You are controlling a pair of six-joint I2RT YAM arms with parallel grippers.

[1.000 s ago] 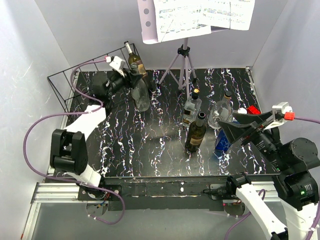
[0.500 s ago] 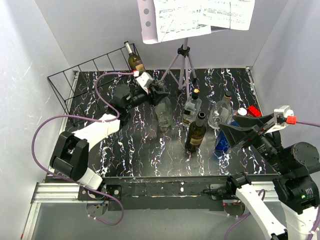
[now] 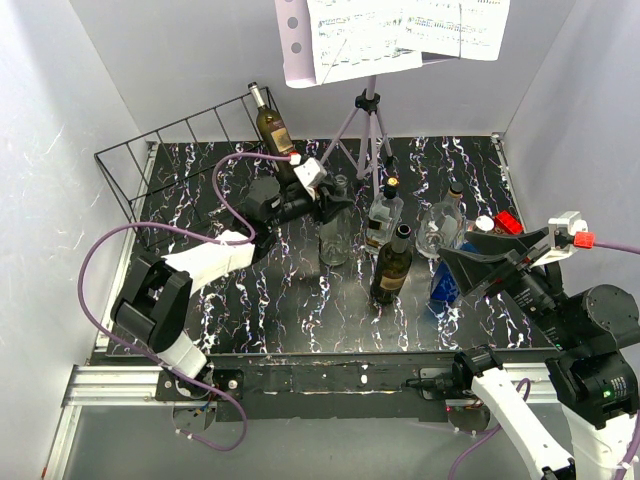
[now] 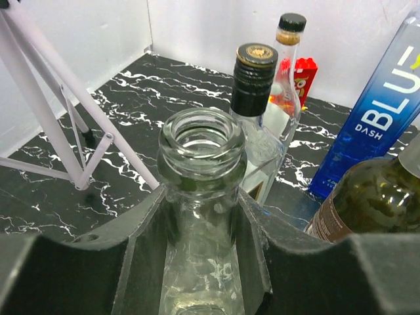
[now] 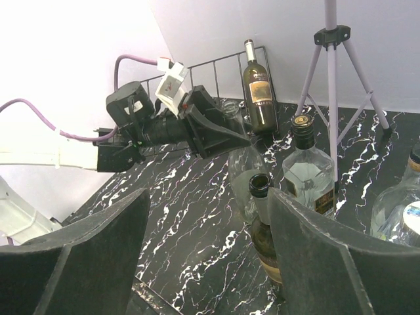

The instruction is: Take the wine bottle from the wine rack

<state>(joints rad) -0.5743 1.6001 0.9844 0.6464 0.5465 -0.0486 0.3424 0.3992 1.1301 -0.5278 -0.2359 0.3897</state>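
The black wire wine rack (image 3: 150,170) stands at the back left, and a dark wine bottle (image 3: 272,130) leans in its right end; both also show in the right wrist view, the rack (image 5: 216,69) and the bottle (image 5: 259,92). My left gripper (image 3: 333,203) is shut on the neck of a clear empty wine bottle (image 3: 333,238), held upright mid-table, right of the rack. In the left wrist view the fingers (image 4: 141,256) clamp that neck (image 4: 200,190). My right gripper (image 3: 490,262) is open and empty at the right, above the other bottles.
A tripod music stand (image 3: 368,130) with sheet music stands at the back centre. Right of the held bottle stand a square clear bottle (image 3: 383,220), a dark open bottle (image 3: 391,265), a round clear bottle (image 3: 443,225), a blue bottle (image 3: 447,285) and a red box (image 3: 508,220).
My left gripper has carried the clear bottle from the rack's right end rightward and forward to mid-table, near the other bottles. The right arm has barely moved.
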